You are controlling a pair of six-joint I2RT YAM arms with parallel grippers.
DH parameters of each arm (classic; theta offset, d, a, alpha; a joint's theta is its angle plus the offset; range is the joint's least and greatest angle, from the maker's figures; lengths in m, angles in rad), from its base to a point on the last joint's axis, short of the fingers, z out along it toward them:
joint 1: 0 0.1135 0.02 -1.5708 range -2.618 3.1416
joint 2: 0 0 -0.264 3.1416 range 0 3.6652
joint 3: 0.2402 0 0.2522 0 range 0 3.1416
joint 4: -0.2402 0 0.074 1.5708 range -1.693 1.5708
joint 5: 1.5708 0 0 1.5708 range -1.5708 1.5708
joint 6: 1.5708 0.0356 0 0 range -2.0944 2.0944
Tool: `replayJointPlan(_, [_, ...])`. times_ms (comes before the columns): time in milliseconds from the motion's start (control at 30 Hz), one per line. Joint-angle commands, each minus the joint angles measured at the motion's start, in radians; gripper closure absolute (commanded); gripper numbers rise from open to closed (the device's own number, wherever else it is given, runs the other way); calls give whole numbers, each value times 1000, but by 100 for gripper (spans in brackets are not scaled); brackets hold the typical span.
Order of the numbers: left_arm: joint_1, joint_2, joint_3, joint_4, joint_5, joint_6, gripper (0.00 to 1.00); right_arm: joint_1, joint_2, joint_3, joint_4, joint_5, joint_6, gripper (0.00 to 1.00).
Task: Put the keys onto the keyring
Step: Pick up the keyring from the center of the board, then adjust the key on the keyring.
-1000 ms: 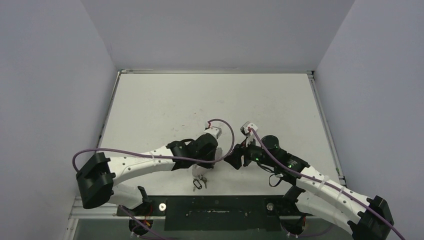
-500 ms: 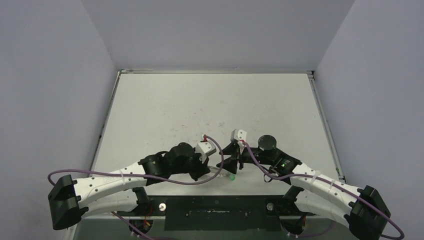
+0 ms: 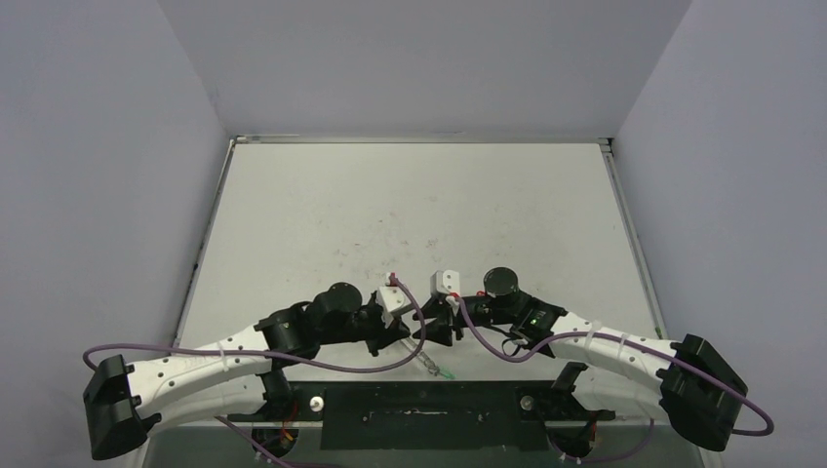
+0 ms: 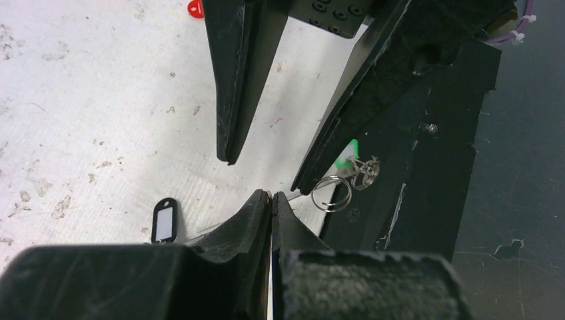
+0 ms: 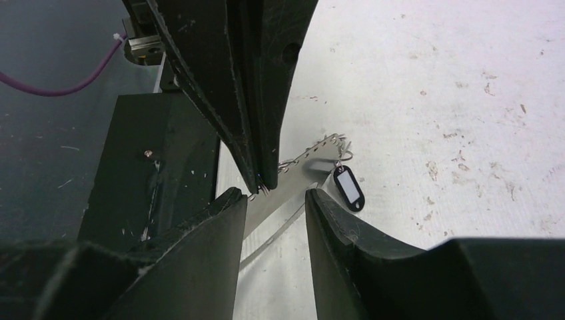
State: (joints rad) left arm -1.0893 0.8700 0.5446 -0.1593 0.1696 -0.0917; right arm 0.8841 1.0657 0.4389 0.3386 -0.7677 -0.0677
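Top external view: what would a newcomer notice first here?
The two grippers sit tip to tip at the near edge of the table. The left gripper is shut, apparently pinching the keyring, and the right gripper stands open around its tips. Next come a black tag at the end of that strand and a green tag close by.

even soft light, wrist foregrounds dark and blurred.
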Motion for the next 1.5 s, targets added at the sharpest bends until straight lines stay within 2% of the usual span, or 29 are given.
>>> replayJointPlan(0, [3, -43, -7, 103, 11, 45, 100, 17, 4, -6, 89, -42, -43, 62])
replayJointPlan(333, [3, -109, -67, 247, 19, 44, 100, 41, 15, -27, 142, -27, -34, 72])
replayJointPlan(567, [5, -158, -120, 316, 39, 44, 100, 48, 48, -45, 222, -12, -9, 74])
replayJointPlan(667, [5, -171, -129, 327, 38, 40, 100, 50, 54, -43, 223, -16, -15, 81])
replayJointPlan(833, [5, -190, -148, 347, 21, 28, 100, 50, 65, -55, 255, -16, -8, 100])
replayJointPlan(1067, [5, -215, -198, 357, -6, 4, 100, 49, 68, -132, 420, 62, 65, 100])
replayJointPlan(1333, [5, -282, -276, 409, -43, -25, 100, 50, 79, -170, 479, 82, 125, 100])
replayJointPlan(1467, [5, -292, -324, 482, -38, -37, 100, 51, 83, -175, 486, 95, 136, 75])
